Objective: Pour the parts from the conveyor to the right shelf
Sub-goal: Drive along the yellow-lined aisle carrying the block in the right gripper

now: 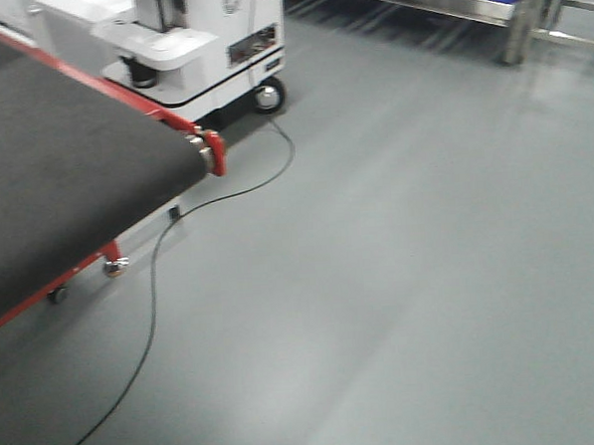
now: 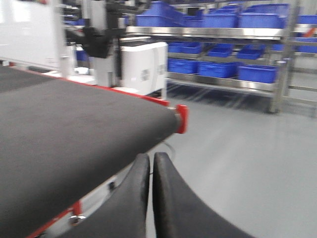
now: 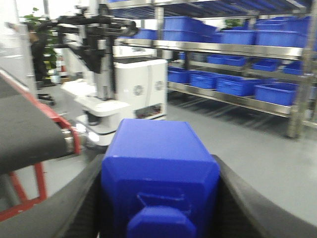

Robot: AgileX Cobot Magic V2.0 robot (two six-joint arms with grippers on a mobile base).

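A bright-blue block (image 3: 158, 148) with a square stud facing the camera fills the right wrist view, and my right gripper (image 3: 159, 166) is shut on it, black fingers pressing both its sides. My left gripper (image 2: 150, 157) is shut on nothing and hangs beside the conveyor's end. The conveyor (image 1: 55, 165) is a dark belt with red edging at the left; its rounded end also shows in the left wrist view (image 2: 59, 129) and at the left of the right wrist view (image 3: 25, 134). The right shelf (image 3: 233, 48) of shiny steel stands across the floor, at the top right in the front view (image 1: 465, 9).
A white mobile robot (image 1: 198, 48) with black arms stands just past the conveyor's end. A black cable (image 1: 151, 280) trails over the grey floor from it. Blue bins (image 3: 237, 84) line the shelf's levels. Open grey floor (image 1: 429, 275) lies between the conveyor and the shelf.
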